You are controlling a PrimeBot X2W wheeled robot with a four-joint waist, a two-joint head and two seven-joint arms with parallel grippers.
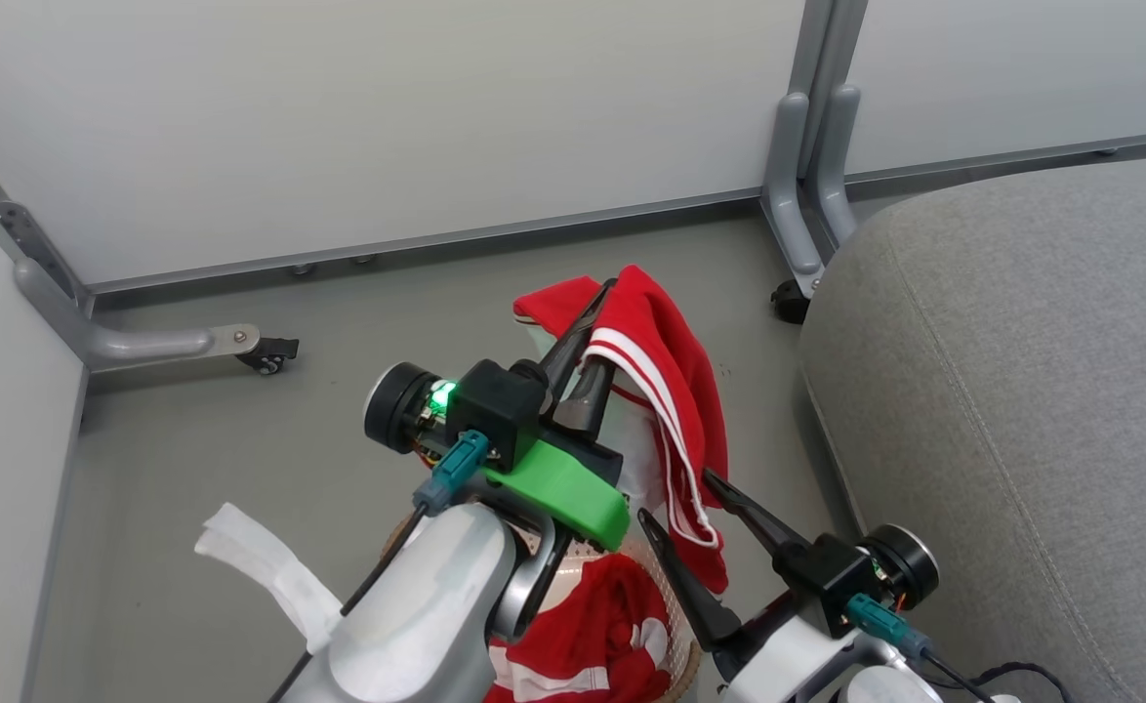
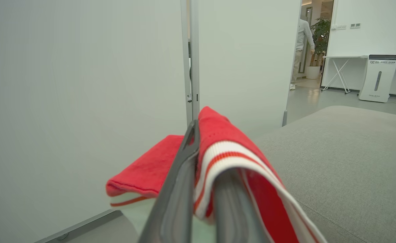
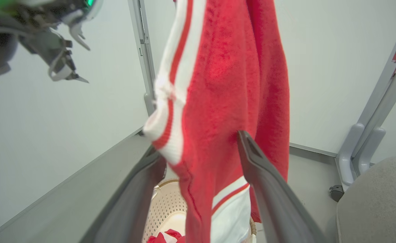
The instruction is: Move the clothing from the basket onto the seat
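Note:
My left gripper [image 1: 583, 337] is raised above the basket and shut on a red garment with white stripes [image 1: 671, 391], which drapes over its fingers and hangs down. In the left wrist view the same clothing [image 2: 225, 141] covers one finger of that gripper [image 2: 204, 152]. My right gripper [image 1: 675, 493] is open, its two fingers on either side of the hanging cloth [image 3: 225, 84]. Below, the cream perforated basket [image 3: 167, 206] holds a second red and white garment [image 1: 593, 635]. The grey seat [image 1: 1022, 391] lies to the right.
White partition panels stand behind and to the left, with grey metal feet and castors [image 1: 266, 351] on the floor. A white strip [image 1: 261, 571] hangs by my left forearm. Far off, a person [image 2: 302, 50] stands in a doorway near a white appliance [image 2: 378, 77].

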